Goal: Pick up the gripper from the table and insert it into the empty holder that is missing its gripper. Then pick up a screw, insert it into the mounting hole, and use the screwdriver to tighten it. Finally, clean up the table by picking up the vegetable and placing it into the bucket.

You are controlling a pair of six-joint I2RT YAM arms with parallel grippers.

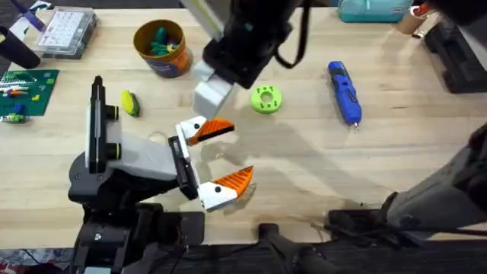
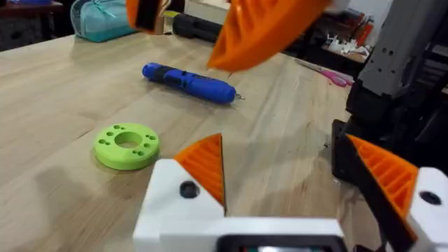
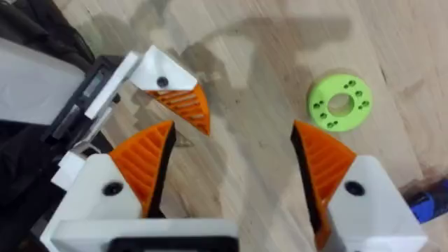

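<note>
Gripper seated, I judge; the screw, the tightening and the clean-up are left.
Overhead: the holder (image 1: 129,160) at the counter's (image 1: 304,167) near left corner carries two orange fingers, the gripper (image 1: 207,131) among them. The screwdriver (image 1: 344,91) lies far right, the vegetable (image 1: 131,103) near the bucket (image 1: 161,47), not in it. Left wrist: my left pincer (image 2: 283,143) gapes empty. Right wrist: my right pincer (image 3: 232,133) hangs wide and empty over the gripper, whose hole may lack a screw.

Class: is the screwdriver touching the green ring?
Apart. The overhead view shows bare table between the screwdriver and the ring; the left wrist view shows the same gap.
</note>
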